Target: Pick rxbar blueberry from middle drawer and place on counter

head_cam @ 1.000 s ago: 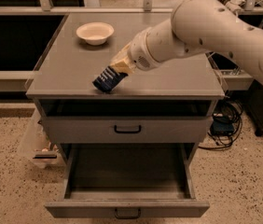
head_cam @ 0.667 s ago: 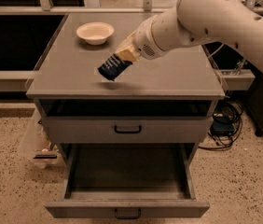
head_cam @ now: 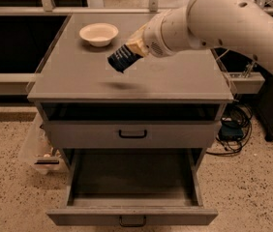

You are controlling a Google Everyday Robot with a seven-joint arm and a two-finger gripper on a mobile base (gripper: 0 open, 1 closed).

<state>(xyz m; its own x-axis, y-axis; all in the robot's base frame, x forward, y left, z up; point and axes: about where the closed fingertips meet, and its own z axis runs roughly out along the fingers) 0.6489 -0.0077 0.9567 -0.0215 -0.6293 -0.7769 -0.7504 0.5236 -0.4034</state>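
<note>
Navy rxbar (head_cam: 122,59), hand (head_cam: 133,50) over counter (head_cam: 175,79), prob. down-left

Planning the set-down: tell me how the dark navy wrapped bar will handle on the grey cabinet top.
The flat dark navy wrapped bar sticks out straight from the gripper above the grey counter, so it is probably stiff and light. Being flat, it should rest rather than roll, though its wrapper may slide on the smooth top.
</note>
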